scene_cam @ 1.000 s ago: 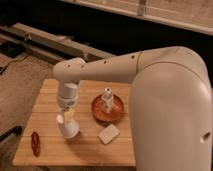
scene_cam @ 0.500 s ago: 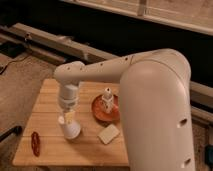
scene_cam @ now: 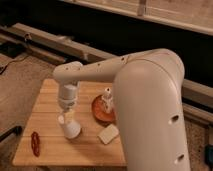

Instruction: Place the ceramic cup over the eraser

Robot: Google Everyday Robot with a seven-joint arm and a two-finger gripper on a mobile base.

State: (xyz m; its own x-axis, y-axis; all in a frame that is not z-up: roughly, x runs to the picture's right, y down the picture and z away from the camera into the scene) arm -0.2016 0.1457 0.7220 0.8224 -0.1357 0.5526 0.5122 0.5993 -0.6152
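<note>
- A red elongated object [scene_cam: 35,143] is seen at the left of the counter [scene_cam: 47,102].
- The gripper [scene_cam: 67,116] is placed directly above the ceramic cup [scene_cam: 70,127] — whether it is grasped cannot be told.
- The eraser is seen to the right of the cup.

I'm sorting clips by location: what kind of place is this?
Probably an indoor lab or test room: a small wooden table on carpet, cables beside a long rail, and the gripper at a white ceramic cup.

A white ceramic cup [scene_cam: 71,129] is seen under the pale gripper [scene_cam: 67,116] on a light wooden table [scene_cam: 48,102], plus a reddish-brown bowl [scene_cam: 102,112], cream slab [scene_cam: 108,134], red object [scene_cam: 35,143].
</note>
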